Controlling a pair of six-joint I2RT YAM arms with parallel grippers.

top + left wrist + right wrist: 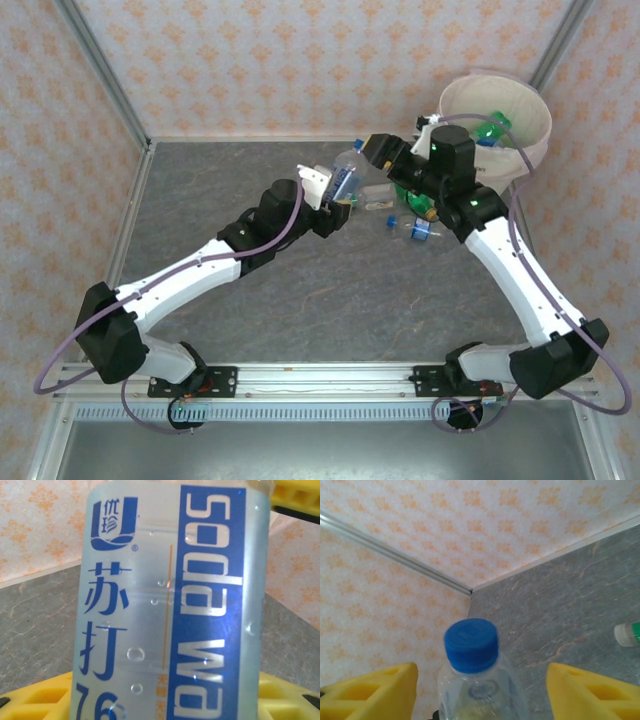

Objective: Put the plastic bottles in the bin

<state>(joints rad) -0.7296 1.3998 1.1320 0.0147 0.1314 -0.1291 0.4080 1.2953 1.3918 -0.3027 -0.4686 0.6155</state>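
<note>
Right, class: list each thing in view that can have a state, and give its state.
Left gripper: shut on the soda water bottle.
Soda water bottle: gripped at its label.
Right gripper: open, either side of a blue-capped bottle.
Bin: upright, open-topped, bottles inside.
Loose bottles: lying on the table.

I log bright, diffuse light, faint shadows on the table (360, 300). Left wrist: bottle (170, 605) glares, background soft. Right wrist: blue cap (471, 645) slightly blurred.
</note>
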